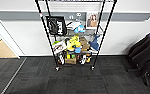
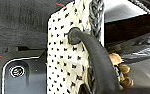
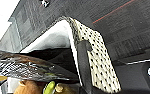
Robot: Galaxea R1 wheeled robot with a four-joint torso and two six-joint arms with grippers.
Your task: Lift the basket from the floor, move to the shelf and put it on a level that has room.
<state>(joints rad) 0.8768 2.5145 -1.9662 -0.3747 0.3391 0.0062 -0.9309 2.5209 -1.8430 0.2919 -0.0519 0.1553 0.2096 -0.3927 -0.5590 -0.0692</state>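
Woven basket (image 2: pixel 66 57) with dark handle; hand state unclear; wire shelf (image 1: pixel 74 37) ahead.

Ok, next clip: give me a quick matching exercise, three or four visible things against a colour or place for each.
Things:
1. shelf
2. basket
3. floor
4. framed picture

Descriptions:
A. dark grey carpet tiles
B. cream weave with dark specks, dark handle
C. black wire rack on small wheels, against the white wall
D. on an upper tier of the rack, at its right side

Pairs: 1-C, 2-B, 3-A, 4-D
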